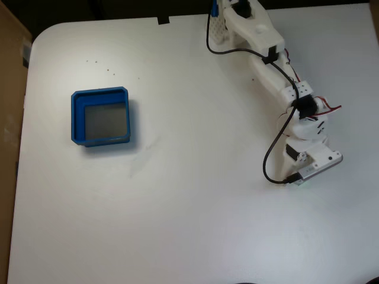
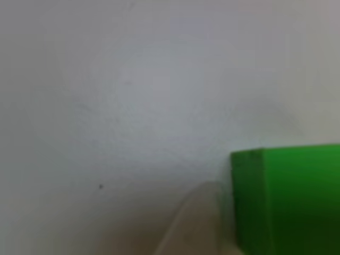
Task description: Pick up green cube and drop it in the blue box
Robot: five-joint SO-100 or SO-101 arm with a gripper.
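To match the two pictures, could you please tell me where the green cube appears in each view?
Fixed view: the green cube is a faint green sliver at lower right, peeking out under the far end of the arm.
Other view: the cube fills the lower right corner, close and blurred.
Shared landmark: the white table around the cube.

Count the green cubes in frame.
1. The green cube fills the lower right of the close-up view, on the white table. The arm could hide others.
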